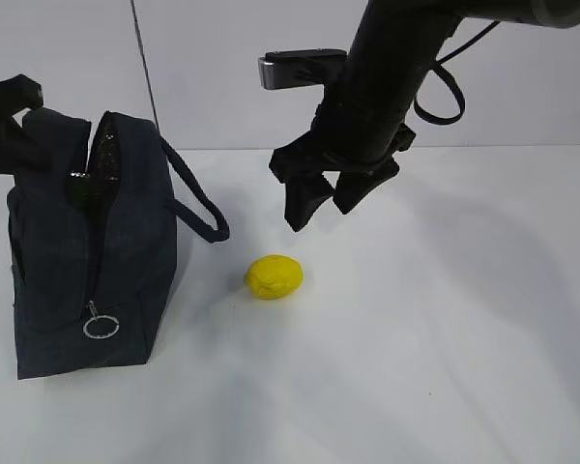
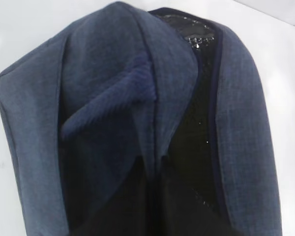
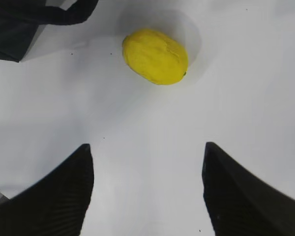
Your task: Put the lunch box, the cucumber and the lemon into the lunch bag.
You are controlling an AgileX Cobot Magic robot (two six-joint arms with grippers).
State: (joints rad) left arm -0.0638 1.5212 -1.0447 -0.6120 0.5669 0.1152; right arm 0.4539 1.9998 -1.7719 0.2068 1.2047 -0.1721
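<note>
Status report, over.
Right end effector open, above small yellow lemon. Left end effector shut at open dark navy fabric lunch bag. Nothing in the way.

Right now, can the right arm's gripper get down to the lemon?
Probably yes. The right gripper hangs open above the lemon, with only bare table between them; the lunch bag stands off to the side.

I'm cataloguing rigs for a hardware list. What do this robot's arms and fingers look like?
Both arms are matte black. The right gripper has two broad, tapering black fingers with ribbed inner faces, a grey-fronted camera box above it, and a looping black cable. The left arm shows only black.
</note>
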